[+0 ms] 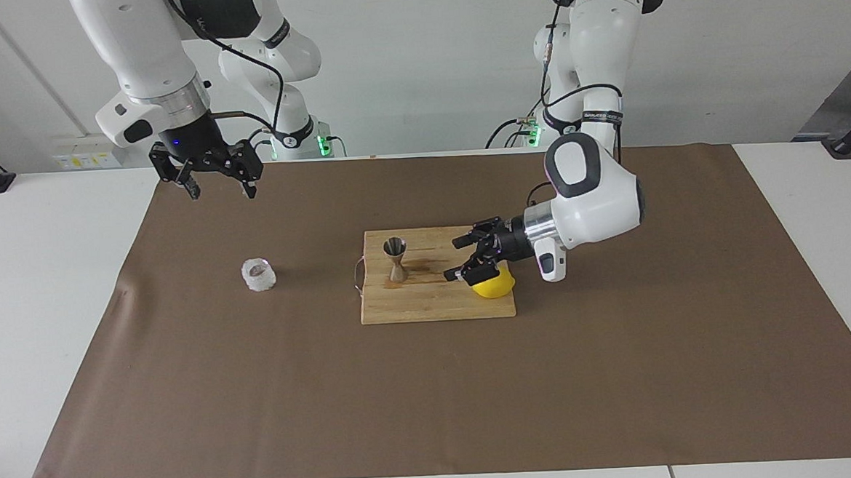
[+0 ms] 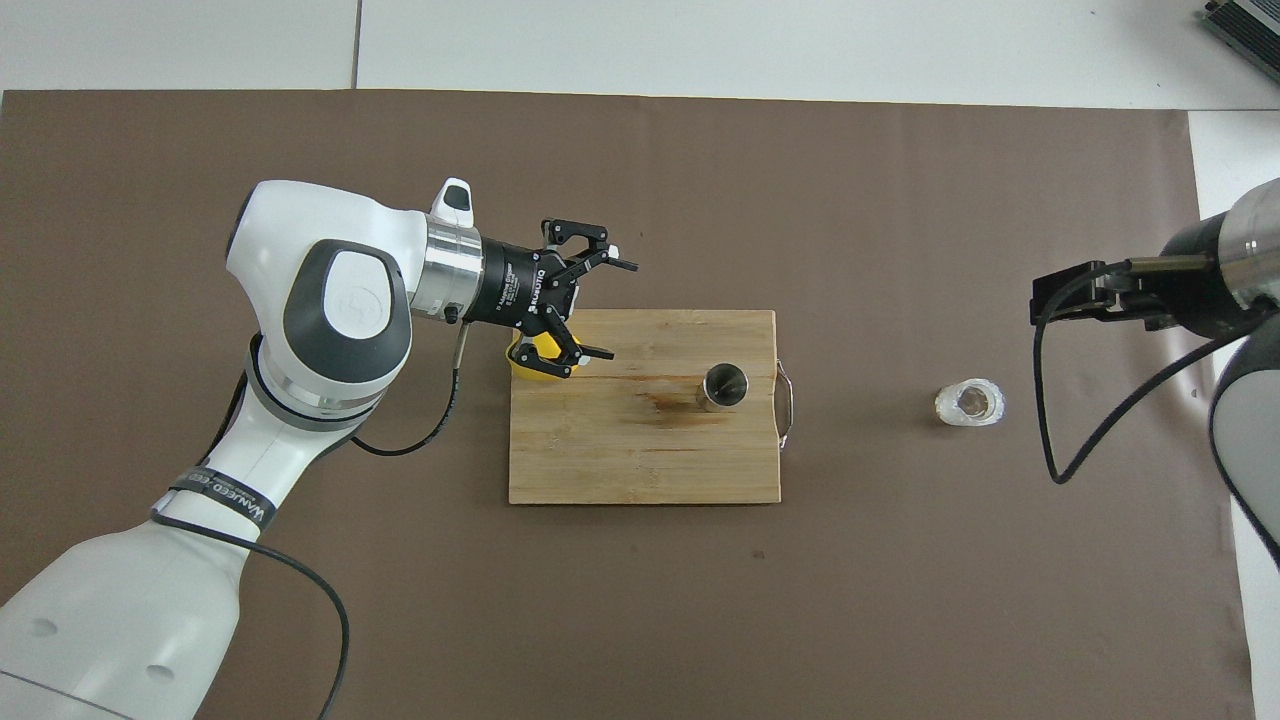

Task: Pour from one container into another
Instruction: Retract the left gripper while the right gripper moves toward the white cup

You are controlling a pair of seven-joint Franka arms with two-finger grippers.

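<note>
Yellow lemon (image 1: pixel 493 286), steel jigger (image 1: pixel 396 259), brown mat (image 1: pixel 433 384)

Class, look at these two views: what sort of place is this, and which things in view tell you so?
Most likely a robotics lab set up as a mock kitchen bench. Two white arms stand at a table with a brown mat, and a steel jigger and a lemon sit on a wooden cutting board.

ROBOTIQ on left claw (image 2: pixel 607 309)
</note>
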